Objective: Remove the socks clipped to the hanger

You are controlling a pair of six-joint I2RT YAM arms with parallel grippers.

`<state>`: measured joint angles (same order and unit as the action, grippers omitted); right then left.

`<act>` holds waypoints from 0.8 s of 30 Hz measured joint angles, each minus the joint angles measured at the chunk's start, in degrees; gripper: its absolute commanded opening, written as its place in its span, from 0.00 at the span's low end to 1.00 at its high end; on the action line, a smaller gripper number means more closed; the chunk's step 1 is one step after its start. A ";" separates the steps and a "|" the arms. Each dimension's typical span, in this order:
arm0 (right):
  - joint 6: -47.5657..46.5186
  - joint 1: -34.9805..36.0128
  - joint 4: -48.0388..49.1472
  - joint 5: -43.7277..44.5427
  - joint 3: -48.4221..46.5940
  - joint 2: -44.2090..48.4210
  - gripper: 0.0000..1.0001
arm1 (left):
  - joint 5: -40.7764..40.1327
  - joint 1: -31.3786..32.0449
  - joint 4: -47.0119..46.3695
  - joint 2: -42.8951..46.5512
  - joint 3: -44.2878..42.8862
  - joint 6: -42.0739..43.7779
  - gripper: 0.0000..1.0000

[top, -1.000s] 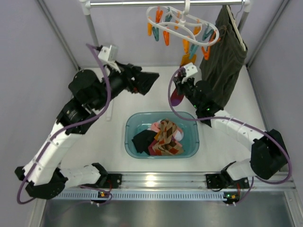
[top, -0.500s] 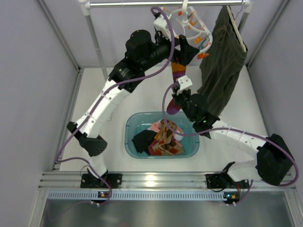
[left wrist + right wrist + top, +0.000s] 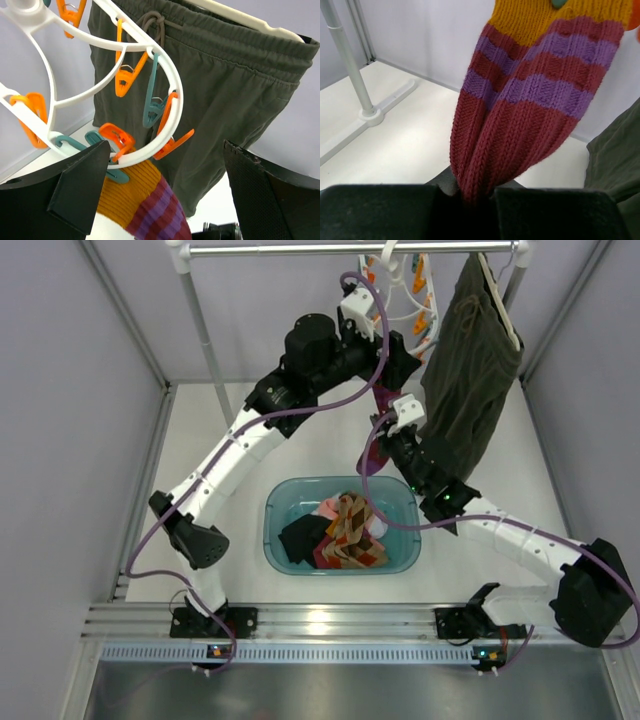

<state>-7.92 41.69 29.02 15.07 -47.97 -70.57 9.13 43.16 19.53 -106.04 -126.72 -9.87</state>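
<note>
The white ring hanger [image 3: 418, 288] with orange and teal clips hangs from the top rail, and fills the upper left of the left wrist view [image 3: 165, 95]. One sock [image 3: 384, 400] with an orange cuff and maroon and purple stripes hangs from a clip [image 3: 137, 197]. My left gripper [image 3: 400, 365] is open, with its jaws either side of the sock's cuff and the ring's lower edge [image 3: 165, 170]. My right gripper [image 3: 385, 438] is shut on the sock's maroon lower part [image 3: 490, 150], pinching it between the pads [image 3: 470, 197].
A teal basin [image 3: 272, 508] on the table holds an argyle sock [image 3: 352, 532], a black sock [image 3: 300, 540] and a pink one [image 3: 327, 508]. The dark olive garment [image 3: 470, 370] hangs right of the hanger, close behind it [image 3: 235, 100]. A rack post [image 3: 350, 65] stands at the left.
My left arm has swung from the left side up to the hanger and brought its open jaws round the clipped cuff. The hanger has swung round. The right gripper stays shut on the sock.
</note>
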 measured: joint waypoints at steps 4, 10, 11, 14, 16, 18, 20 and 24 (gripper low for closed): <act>0.68 -1.49 -0.79 -1.64 0.00 0.20 0.00 | 0.09 0.00 -0.24 1.86 2.10 0.20 0.99; 2.08 -2.64 -3.54 -4.85 -0.04 0.20 0.00 | -0.74 0.00 -0.24 4.52 2.43 0.13 0.98; 2.40 -2.93 -4.15 -5.79 -0.07 0.22 0.00 | -1.55 0.00 -0.31 5.31 2.73 0.09 0.99; 3.50 -3.76 -6.51 -8.87 -0.15 0.81 0.00 | -4.81 0.00 -0.66 8.20 5.14 -0.09 0.99; 4.02 -4.33 -8.11 -11.61 -0.17 1.88 0.00 | -6.49 0.00 -1.27 10.23 7.32 -0.07 0.98; 4.33 -4.66 -10.01 -14.45 -0.63 3.17 0.00 | -6.80 -0.09 -1.73 11.69 9.11 -0.09 0.93; 4.48 -4.81 -11.34 -17.00 -1.27 4.26 0.00 | -5.55 -0.17 -2.56 11.87 9.64 -0.07 0.87; 5.07 -5.79 -12.72 -22.10 -1.40 6.84 0.00 | -1.88 -0.44 -3.52 10.45 9.60 -0.70 0.82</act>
<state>-2.85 35.90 16.29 -7.03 -49.36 -63.72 7.25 42.72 16.01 -95.59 -117.12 -10.57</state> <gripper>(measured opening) 0.026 0.832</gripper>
